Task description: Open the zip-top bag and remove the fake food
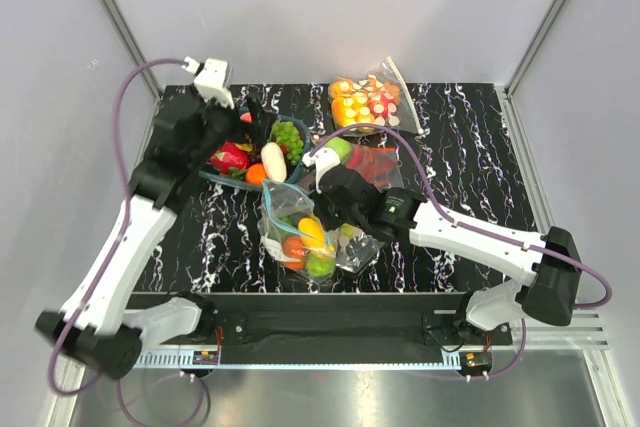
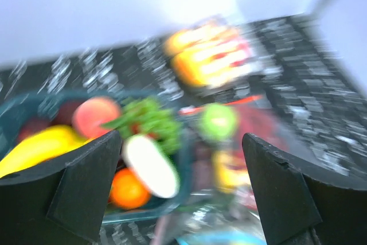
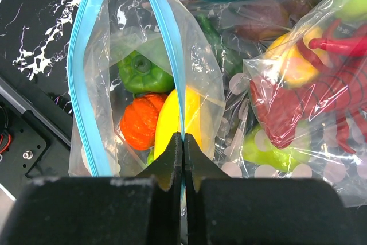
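Your right gripper (image 3: 183, 142) was pinched tight on one teal zipper strip of the zip-top bag (image 3: 123, 38), which lay at lower centre with its mouth parted and the fake food (image 3: 140, 120) inside. Your left gripper (image 2: 180, 142) gaped wide and empty over the teal tray (image 2: 143, 212), upper left.

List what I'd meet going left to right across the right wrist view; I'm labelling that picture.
Black marbled table → zip-top bag → bag of red peppers.

zip-top bag (image 3: 200, 61): clear, crinkled, blue zipper edges parted, lying flat.
fake food (image 3: 139, 121): green, orange and yellow pieces inside it.
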Controlling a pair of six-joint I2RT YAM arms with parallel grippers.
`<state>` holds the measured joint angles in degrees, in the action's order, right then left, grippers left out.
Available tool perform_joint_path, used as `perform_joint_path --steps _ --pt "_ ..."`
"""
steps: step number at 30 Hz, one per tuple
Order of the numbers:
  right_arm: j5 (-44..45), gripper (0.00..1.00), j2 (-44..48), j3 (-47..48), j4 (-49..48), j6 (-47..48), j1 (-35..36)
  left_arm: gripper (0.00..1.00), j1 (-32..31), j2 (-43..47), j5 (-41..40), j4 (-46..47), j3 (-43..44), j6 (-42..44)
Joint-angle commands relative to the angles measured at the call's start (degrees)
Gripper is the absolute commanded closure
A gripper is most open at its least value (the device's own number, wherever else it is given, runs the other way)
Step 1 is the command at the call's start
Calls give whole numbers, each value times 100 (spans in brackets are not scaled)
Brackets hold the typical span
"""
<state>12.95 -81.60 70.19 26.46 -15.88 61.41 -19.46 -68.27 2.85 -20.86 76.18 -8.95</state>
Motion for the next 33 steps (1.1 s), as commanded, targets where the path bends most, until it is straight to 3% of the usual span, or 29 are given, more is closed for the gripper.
perform_joint_path --steps 1,7,10,20,33 --pt "217 99 197 319 61 -56 21 9 -477 620 794 -101 -542 218" --pt "436 100 285 372 149 -126 20 12 -1742 1360 743 -462 -1403 -26" --pt "471 100 338 355 175 -170 20 15 -2086 1579 673 -471 -1702 -325" --pt "463 99 496 258 176 -258 20 19 -2773 1255 242 -401 -2300 -748" --pt "437 99 619 74 158 -311 20 21 -3336 297 -786 -620 -2353 -1460"
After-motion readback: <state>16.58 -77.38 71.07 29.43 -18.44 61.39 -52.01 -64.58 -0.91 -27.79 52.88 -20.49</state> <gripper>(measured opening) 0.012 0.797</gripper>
